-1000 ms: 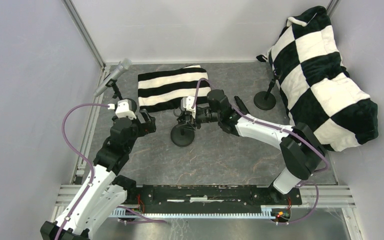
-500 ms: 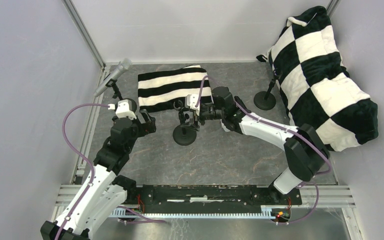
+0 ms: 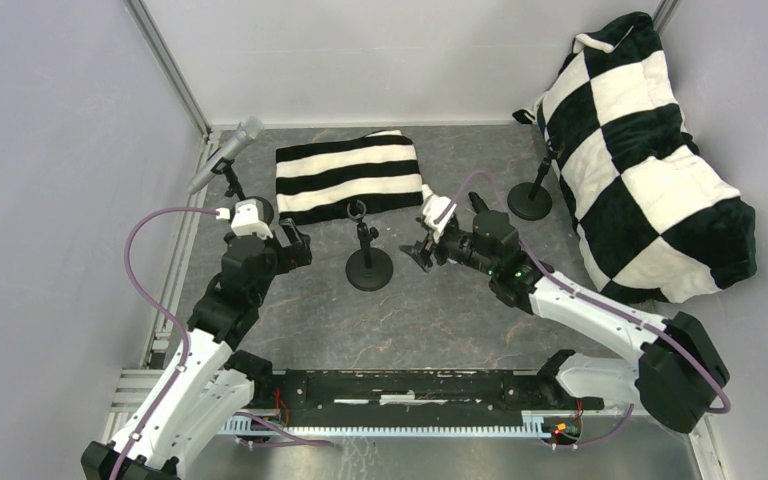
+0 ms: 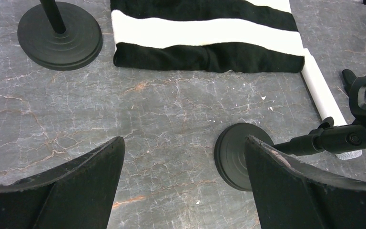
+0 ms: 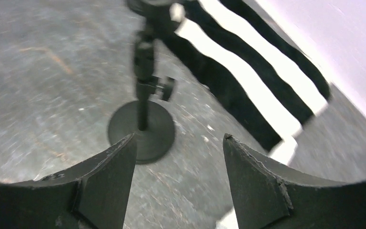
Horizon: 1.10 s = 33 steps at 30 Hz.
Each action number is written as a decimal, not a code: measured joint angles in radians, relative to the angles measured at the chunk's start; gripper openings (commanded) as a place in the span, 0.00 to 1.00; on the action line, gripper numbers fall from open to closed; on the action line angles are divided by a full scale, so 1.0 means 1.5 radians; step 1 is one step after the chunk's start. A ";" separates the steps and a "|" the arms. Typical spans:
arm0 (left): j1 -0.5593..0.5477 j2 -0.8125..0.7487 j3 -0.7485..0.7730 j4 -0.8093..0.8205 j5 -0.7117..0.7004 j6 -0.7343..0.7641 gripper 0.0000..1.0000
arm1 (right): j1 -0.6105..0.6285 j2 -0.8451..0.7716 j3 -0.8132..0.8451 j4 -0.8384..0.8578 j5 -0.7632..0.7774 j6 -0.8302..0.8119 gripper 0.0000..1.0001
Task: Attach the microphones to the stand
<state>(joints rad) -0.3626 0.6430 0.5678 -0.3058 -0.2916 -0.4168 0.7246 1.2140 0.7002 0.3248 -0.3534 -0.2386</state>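
The silver-grey microphone point(image 3: 228, 152) is clipped in the left stand point(image 4: 59, 36) at the table's point(image 3: 440, 310) far left corner, well apart from both grippers; the white microphone point(image 4: 320, 90) is laid beside the striped cloth point(image 4: 205, 28); the left gripper point(image 4: 183, 143) and right gripper point(image 5: 178, 140) are held open, empty, the latter before the middle stand point(image 5: 142, 119).

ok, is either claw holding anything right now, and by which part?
Nothing is held. The left claw and right claw are both open and empty; the middle stand sits clear ahead of the right claw.
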 measured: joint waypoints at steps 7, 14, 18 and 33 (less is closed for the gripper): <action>0.000 0.032 0.002 -0.003 0.004 0.000 1.00 | -0.024 -0.009 0.022 -0.107 0.286 0.136 0.76; 0.000 0.042 0.004 -0.015 0.003 0.000 1.00 | -0.125 0.131 0.145 -0.258 0.324 0.209 0.76; 0.000 0.040 0.005 -0.017 0.003 0.000 1.00 | -0.152 0.223 0.210 -0.323 0.304 0.211 0.76; 0.000 0.041 0.006 -0.025 0.001 0.000 1.00 | -0.179 0.425 0.336 -0.386 0.251 0.209 0.69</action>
<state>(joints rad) -0.3626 0.7040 0.5770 -0.3428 -0.2905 -0.4168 0.4568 1.8515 1.2041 -0.2535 0.0227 0.0742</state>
